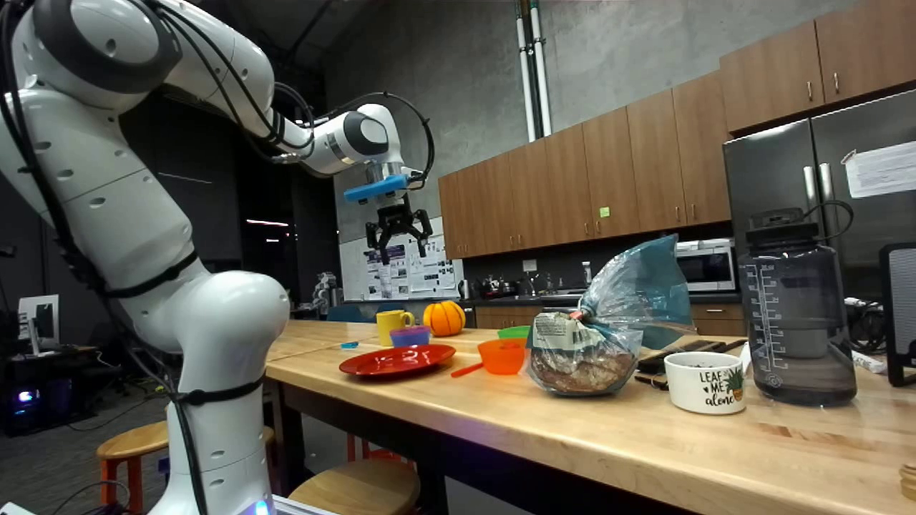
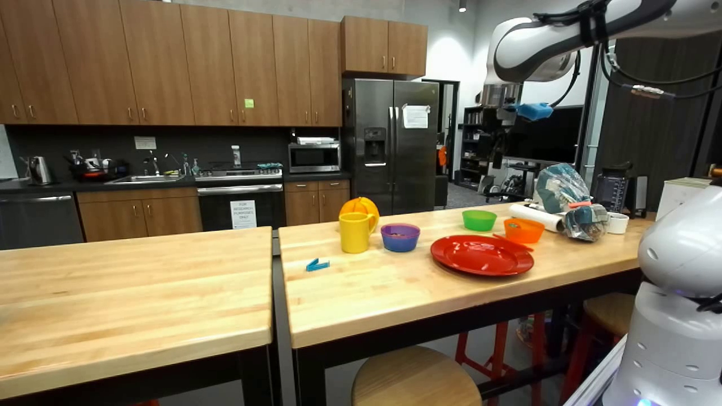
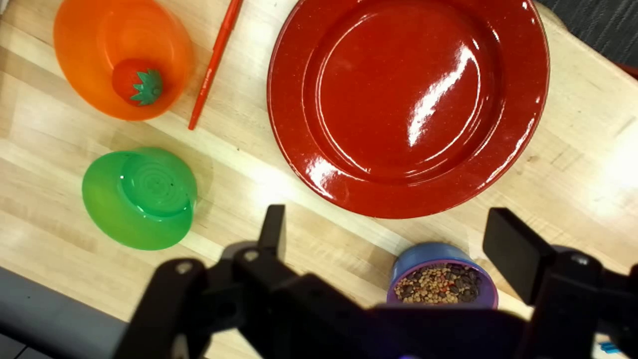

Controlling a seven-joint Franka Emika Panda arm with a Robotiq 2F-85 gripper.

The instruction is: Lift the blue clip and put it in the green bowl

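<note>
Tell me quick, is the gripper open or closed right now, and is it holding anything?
Gripper: open, holding nothing; the blue clip lies on the table.

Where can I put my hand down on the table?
In an exterior view, bare wood lies between the blue clip, the red plate and the table's near edge. Another patch separates the green bowl from the blue-purple bowl, though the gripper seems to hang overhead. It's crowded where the red pen lies between orange bowl and plate.
</note>
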